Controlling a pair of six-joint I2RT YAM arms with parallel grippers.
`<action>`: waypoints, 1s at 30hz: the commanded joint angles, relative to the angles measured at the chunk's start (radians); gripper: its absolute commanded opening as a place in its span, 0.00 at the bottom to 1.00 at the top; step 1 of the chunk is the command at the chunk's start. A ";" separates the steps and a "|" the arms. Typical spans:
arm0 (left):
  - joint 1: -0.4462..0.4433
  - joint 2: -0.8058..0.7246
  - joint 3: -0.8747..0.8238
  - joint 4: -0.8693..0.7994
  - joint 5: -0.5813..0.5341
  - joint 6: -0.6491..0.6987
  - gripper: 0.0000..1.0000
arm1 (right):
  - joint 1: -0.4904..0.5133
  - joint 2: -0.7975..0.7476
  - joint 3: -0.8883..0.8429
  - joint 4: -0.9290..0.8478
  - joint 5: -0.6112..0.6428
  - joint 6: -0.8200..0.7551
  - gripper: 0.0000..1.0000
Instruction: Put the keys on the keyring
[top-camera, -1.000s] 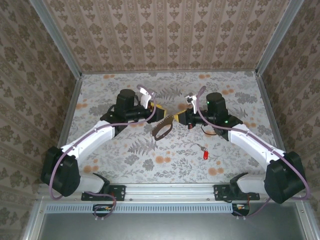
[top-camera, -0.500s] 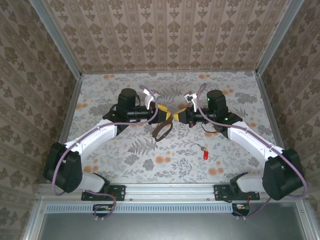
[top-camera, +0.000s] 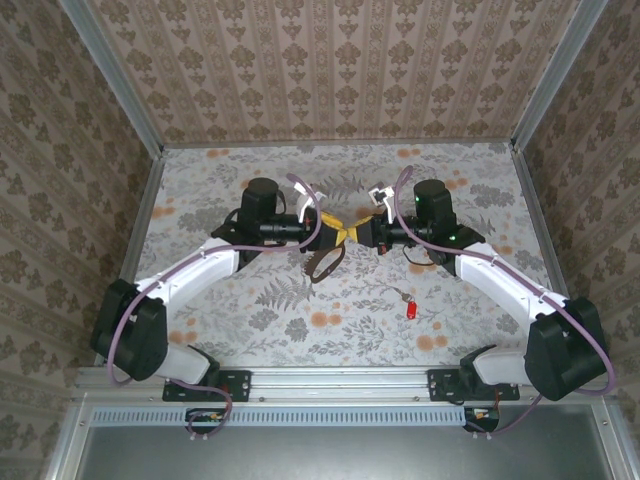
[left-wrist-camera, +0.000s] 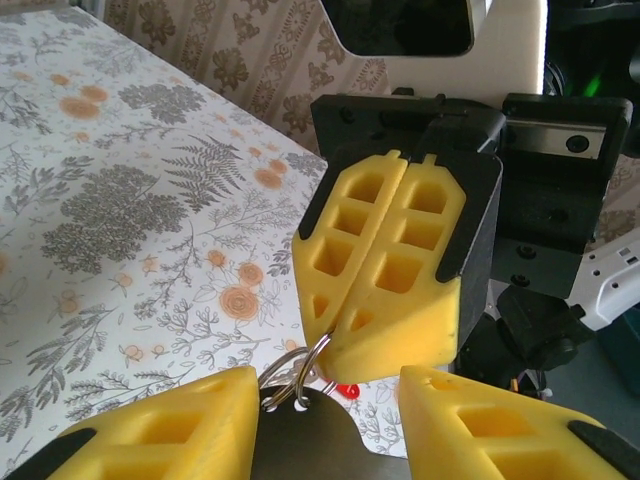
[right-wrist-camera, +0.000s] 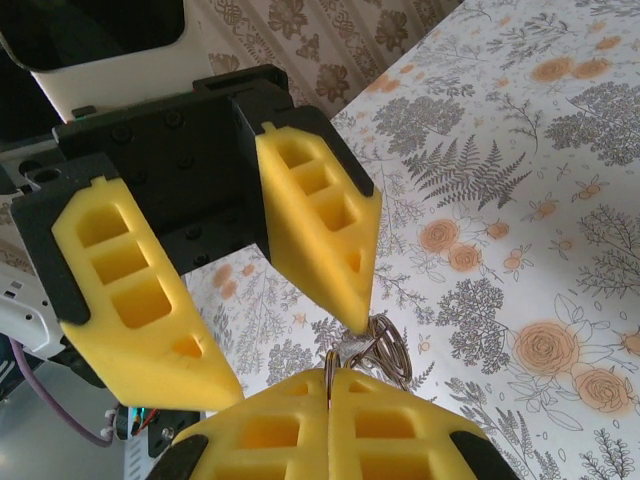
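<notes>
Left gripper (top-camera: 331, 226) and right gripper (top-camera: 352, 233) tip to tip over the table's (top-camera: 480, 180) middle.
From above I see the keyring (top-camera: 325, 262) tilted just under them, and the key (top-camera: 408, 308) lying apart, right of centre, nearer the near edge. My wrist views add that the right gripper is clenched on a wire ring (right-wrist-camera: 385, 345). The left fingers (left-wrist-camera: 170, 430) flank the keyring; clamped or not, I cannot tell.

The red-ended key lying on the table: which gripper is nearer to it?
Right. The right gripper, shut on the keyring, is behind and left of the key; the left gripper faces it tip to tip, even farther left.
</notes>
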 joint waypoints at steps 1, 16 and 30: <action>-0.006 0.012 0.024 0.030 0.036 0.023 0.42 | -0.004 -0.009 0.004 0.032 -0.011 0.014 0.00; -0.024 0.033 0.033 0.061 0.059 0.015 0.26 | -0.004 -0.016 -0.016 0.047 -0.005 0.024 0.00; -0.032 0.043 0.020 0.086 0.055 0.014 0.00 | -0.009 0.015 -0.043 0.091 0.027 0.049 0.00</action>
